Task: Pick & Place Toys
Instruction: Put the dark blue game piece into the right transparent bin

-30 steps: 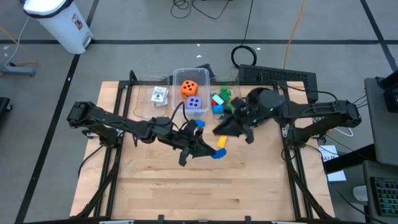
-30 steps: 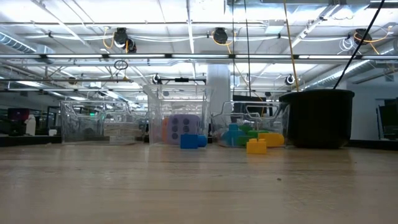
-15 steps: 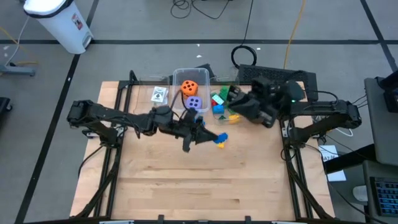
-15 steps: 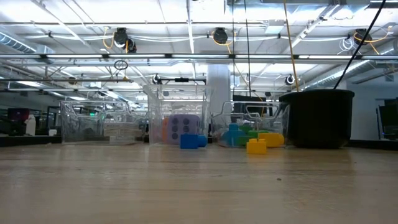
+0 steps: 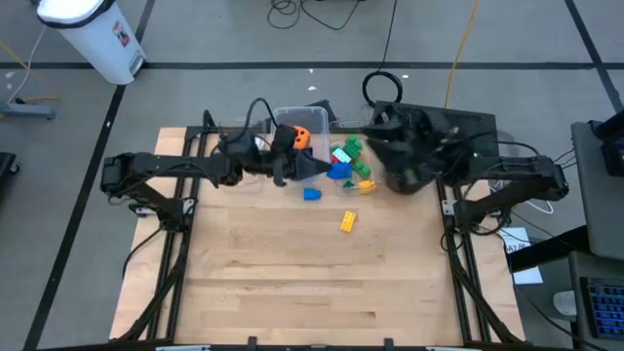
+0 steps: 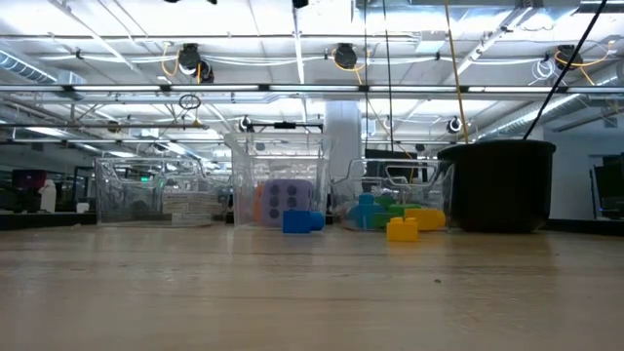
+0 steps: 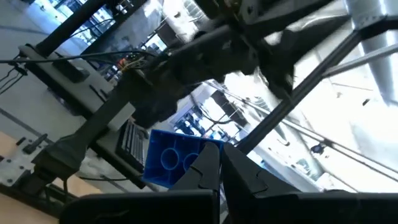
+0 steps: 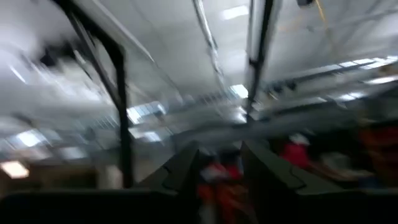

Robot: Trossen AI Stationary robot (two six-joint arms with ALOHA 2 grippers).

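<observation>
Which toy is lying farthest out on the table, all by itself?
Start at the row of clear bins along the far edge of the wooden table. Just in front of them lies a blue brick. Farther out towards the middle lies the yellow brick, the only yellow piece alone on bare wood.

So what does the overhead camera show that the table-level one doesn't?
Only the overhead view shows both arms: the left gripper beside the middle bin, the right gripper near the back right corner. Only the table-level view shows the purple die and the ceiling lights. Both show the loose blue brick and yellow brick on the wooden table, and the clear bins.
</observation>
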